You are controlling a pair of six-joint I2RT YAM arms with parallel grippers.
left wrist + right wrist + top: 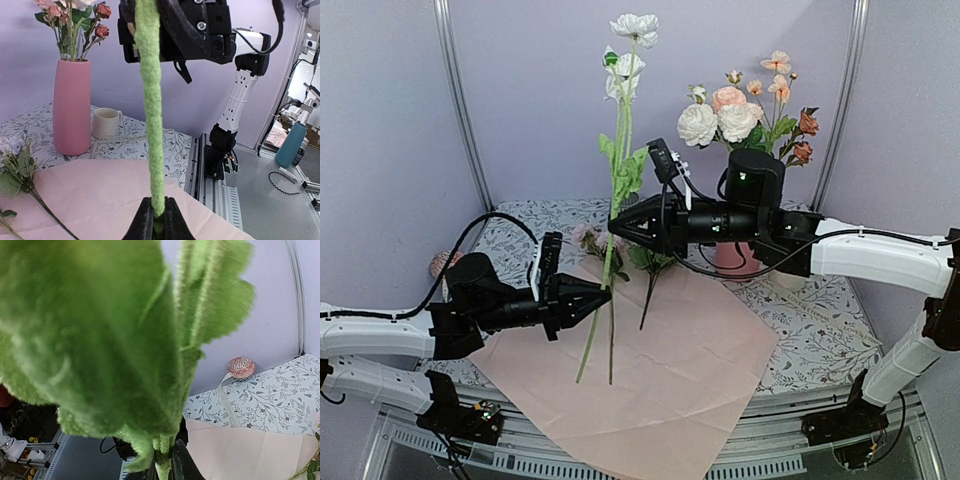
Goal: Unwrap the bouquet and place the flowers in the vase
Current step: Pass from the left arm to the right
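Two long-stemmed white flowers [634,27] stand upright above the table. My left gripper [607,293] is shut on a fuzzy green stem [151,110] low down, and the fingers [172,220] pinch it from both sides. My right gripper [613,222] is shut on the same stems higher up, just under the leaves [100,340] that fill its wrist view. The pink vase [72,107] stands at the back, holding several flowers [738,112], mostly hidden behind my right arm from above. The bouquet's pink paper [660,370] lies spread flat.
More flowers [645,268] lie on the paper's far edge, one near the vase [20,170]. A cream mug [106,122] and a ribbon [134,136] lie right of the vase. A round patterned object [241,367] sits at the back left.
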